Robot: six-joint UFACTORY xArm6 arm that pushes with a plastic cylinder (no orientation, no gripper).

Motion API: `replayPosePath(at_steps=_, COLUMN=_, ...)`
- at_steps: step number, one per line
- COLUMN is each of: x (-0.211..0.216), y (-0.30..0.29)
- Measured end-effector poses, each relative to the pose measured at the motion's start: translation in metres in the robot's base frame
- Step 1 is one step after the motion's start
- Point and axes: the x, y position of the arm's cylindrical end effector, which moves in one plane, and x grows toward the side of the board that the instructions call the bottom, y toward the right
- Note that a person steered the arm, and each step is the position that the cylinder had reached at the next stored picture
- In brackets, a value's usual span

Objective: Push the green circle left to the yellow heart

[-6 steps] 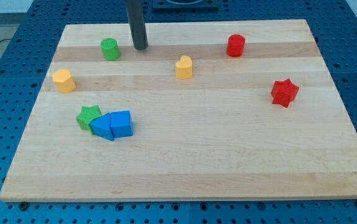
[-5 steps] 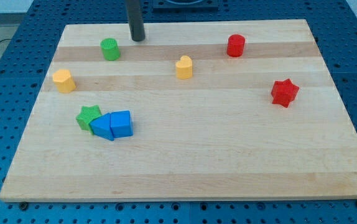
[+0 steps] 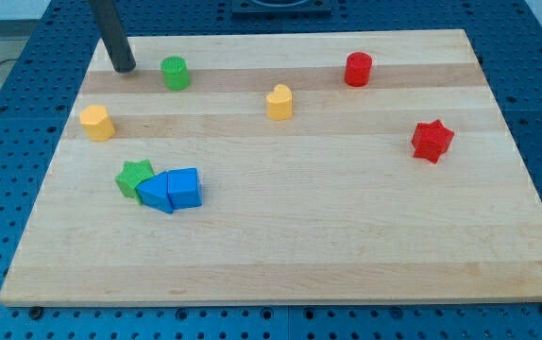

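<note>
The green circle (image 3: 175, 73) stands near the board's top left. The yellow heart (image 3: 279, 102) stands to its right and a little lower, apart from it. My tip (image 3: 125, 69) rests on the board to the left of the green circle, with a gap between them. The rod rises from it toward the view's top left.
A yellow block (image 3: 96, 123) stands at the left. A green star (image 3: 133, 178) touches one of two blue blocks (image 3: 172, 190) at lower left. A red cylinder (image 3: 358, 69) stands at top right and a red star (image 3: 431, 140) at the right. The wooden board (image 3: 290, 246) lies on a blue perforated table.
My tip moved from the right of the green circle, over its top, to its left side. The green circle shifted slightly to the right and up.
</note>
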Motion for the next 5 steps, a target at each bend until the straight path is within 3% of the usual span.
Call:
replayPosePath(at_steps=1, x=-0.004, y=0.046)
replayPosePath(at_steps=2, x=0.039, y=0.118)
replayPosePath(at_steps=3, x=0.056, y=0.139)
replayPosePath(at_steps=5, x=0.041, y=0.077)
